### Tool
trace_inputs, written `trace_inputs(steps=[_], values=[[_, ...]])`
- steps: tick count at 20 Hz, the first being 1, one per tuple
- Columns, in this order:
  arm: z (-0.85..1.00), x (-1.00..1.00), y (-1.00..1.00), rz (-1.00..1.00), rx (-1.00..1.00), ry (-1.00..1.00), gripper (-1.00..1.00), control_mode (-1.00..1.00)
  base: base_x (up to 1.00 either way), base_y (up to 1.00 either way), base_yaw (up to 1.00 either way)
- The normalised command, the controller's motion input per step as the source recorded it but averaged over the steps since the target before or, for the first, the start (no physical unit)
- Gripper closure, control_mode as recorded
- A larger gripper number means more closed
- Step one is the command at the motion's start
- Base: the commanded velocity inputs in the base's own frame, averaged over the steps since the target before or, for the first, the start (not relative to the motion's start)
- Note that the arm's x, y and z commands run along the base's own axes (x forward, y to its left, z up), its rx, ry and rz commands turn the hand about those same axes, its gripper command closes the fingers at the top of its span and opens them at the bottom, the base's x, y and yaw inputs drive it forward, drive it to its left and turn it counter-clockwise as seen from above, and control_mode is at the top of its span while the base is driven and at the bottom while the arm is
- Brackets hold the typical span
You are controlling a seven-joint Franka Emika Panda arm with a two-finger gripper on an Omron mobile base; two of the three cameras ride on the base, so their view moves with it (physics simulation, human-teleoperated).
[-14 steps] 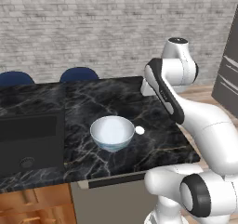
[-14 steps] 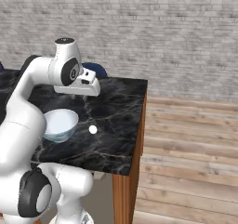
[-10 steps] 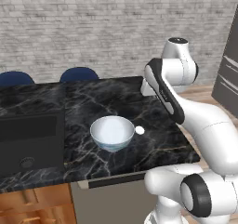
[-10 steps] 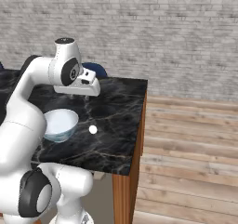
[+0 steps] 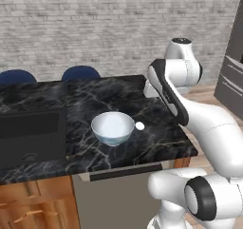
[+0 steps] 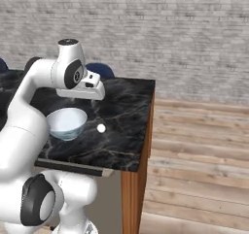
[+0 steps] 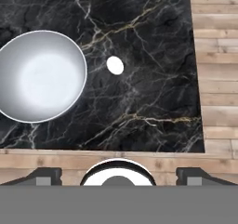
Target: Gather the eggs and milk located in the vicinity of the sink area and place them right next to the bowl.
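A deep white bowl (image 5: 113,127) (image 6: 66,123) (image 7: 39,75) stands on the black marble counter (image 5: 109,92). One small white egg (image 5: 140,126) (image 6: 101,128) (image 7: 115,65) lies on the marble just right of the bowl, a short gap apart from it. My gripper (image 7: 118,176) hovers high over the counter's near edge, looking straight down; its two dark tips stand wide apart, open, with nothing between them. My hand (image 6: 90,89) hangs above the bowl and egg. The black sink (image 5: 28,130) is recessed at the counter's left end. The milk is out of view.
Two blue chairs (image 5: 79,73) (image 5: 16,76) stand behind the counter by the brick wall. The counter ends just right of the egg (image 6: 148,126), with wooden floor (image 6: 199,150) beyond. A dark cabinet (image 5: 232,66) stands at the far right.
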Motion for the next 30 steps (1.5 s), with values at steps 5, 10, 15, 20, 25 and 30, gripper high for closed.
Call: trace_inputs(steps=[5, 10, 15, 20, 25, 30], values=[[0.00, 0.00, 0.00, 0.00, 0.00, 0.00, -1.00, 1.00, -0.25, 0.28, 0.00], [0.00, 0.00, 0.00, 0.00, 0.00, 0.00, -1.00, 1.00, -0.12, 0.82, 0.00], [0.00, 0.00, 0.00, 0.00, 0.00, 0.00, -1.00, 1.00, -0.15, 0.85, 0.00], [0.00, 0.00, 0.00, 0.00, 0.00, 0.00, -1.00, 1.00, -0.05, 0.80, -0.01], [0.00, 0.00, 0.00, 0.00, 0.00, 0.00, -1.00, 1.00, -0.06, 0.75, -0.02], [0.00, 0.00, 0.00, 0.00, 0.00, 0.00, -1.00, 1.00, -0.06, 0.70, -0.01]])
